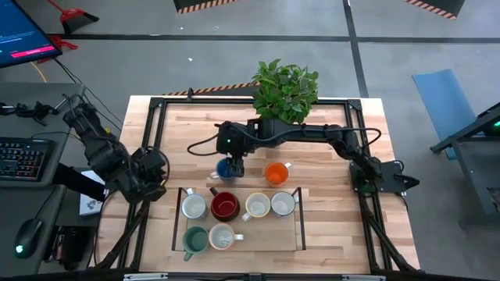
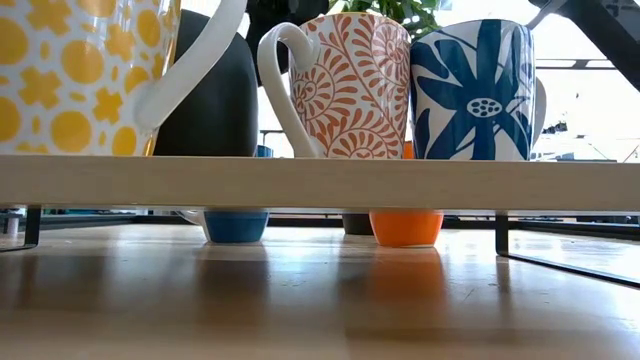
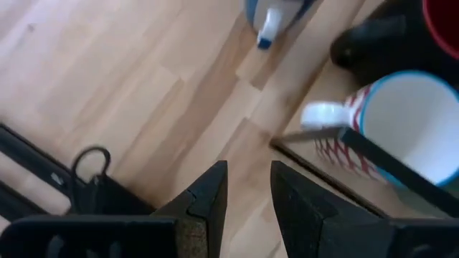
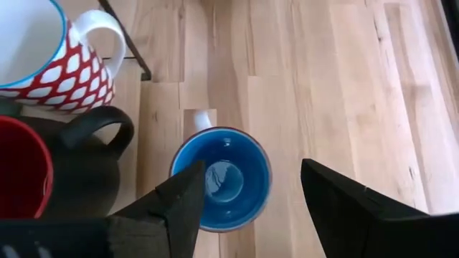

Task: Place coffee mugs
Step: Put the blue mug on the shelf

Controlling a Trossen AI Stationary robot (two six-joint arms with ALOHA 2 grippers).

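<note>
A: Where is the right gripper (image 1: 230,167)?

B: Reached across to the middle of the table, directly over the blue mug (image 4: 222,178). Its fingers stand wide, one over the rim, the other clear of the mug, so nothing is gripped.

A: And the mug itself?

B: Upright on bare wood, just outside the far edge of the low tray (image 1: 300,212). The orange mug (image 1: 276,173) stands beside it, apart from it, also outside the tray.

A: What sits inside the tray?

B: Four mugs in a row along the far edge: a red-and-white one (image 4: 44,56), a dark one with a red inside (image 1: 224,206), and two pale ones (image 1: 257,205) (image 1: 283,204). The teal mug (image 1: 195,239) and a white mug (image 1: 223,237) stand nearer, leaving the tray's near right part open.

A: The left gripper (image 3: 247,190)?

B: At the table's left edge, by the tray's corner, fingers narrowly apart and holding nothing. The potted plant (image 1: 286,89) stands at the far edge
</note>
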